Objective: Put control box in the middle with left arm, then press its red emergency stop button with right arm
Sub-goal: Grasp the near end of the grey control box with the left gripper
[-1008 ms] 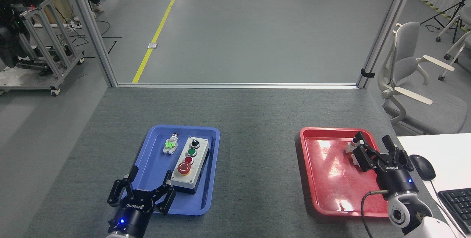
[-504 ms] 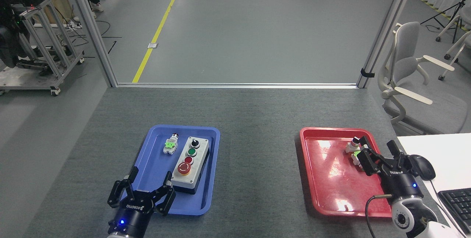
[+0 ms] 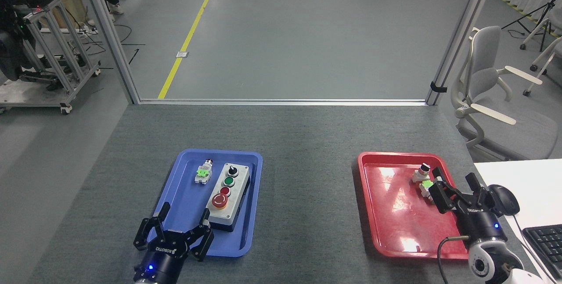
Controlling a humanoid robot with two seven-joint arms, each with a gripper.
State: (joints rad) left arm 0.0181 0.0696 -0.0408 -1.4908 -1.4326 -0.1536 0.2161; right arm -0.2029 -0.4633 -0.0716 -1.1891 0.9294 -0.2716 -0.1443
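Both "ROBOTIQ" end effectors (image 3: 184,224) (image 3: 456,185) lower now

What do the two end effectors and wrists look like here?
Both are black multi-finger units with white ROBOTIQ lettering and a small blue light. The left end effector shows only that; the right end effector sits on a silver-white wrist with a round lens and a looping black cable.
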